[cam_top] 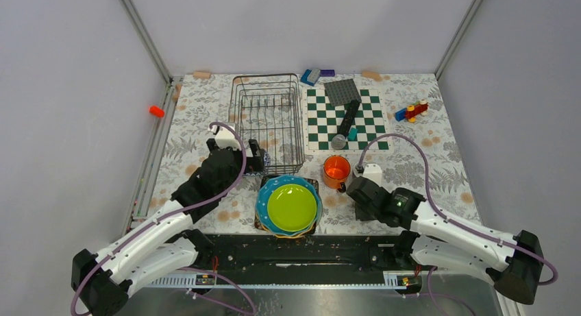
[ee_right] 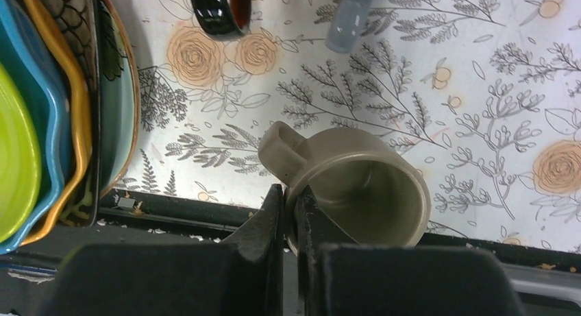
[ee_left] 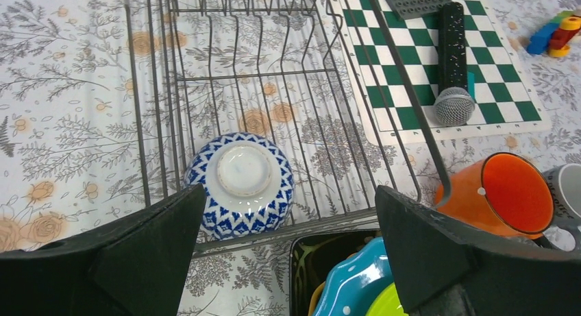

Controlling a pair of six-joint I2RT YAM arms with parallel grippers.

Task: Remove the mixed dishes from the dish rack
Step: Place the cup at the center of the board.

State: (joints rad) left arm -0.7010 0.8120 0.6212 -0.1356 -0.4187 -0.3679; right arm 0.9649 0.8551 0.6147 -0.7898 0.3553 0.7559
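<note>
The wire dish rack (cam_top: pixel 267 117) holds one upturned blue-and-white patterned bowl (ee_left: pixel 240 186) in its near corner. My left gripper (cam_top: pixel 255 158) is open and empty, just above and in front of that bowl, its fingers (ee_left: pixel 137 261) wide apart. A stack of plates (cam_top: pixel 289 205), lime green on top of blue, orange and dark patterned ones, lies in front of the rack. The orange mug (cam_top: pixel 336 171) stands upright right of the stack. My right gripper (ee_right: pixel 290 199) is shut on the rim of a grey cup (ee_right: pixel 363 186), low over the table near the front edge.
The green-and-white checkerboard mat (cam_top: pixel 373 120) lies right of the rack with a microphone (cam_top: pixel 346 124) and a grey studded plate (cam_top: pixel 342 91) on it. Toy bricks (cam_top: pixel 411 112) lie at the far right, more (cam_top: pixel 312 76) at the back. The black front rail (ee_right: pixel 178 216) runs just below the cup.
</note>
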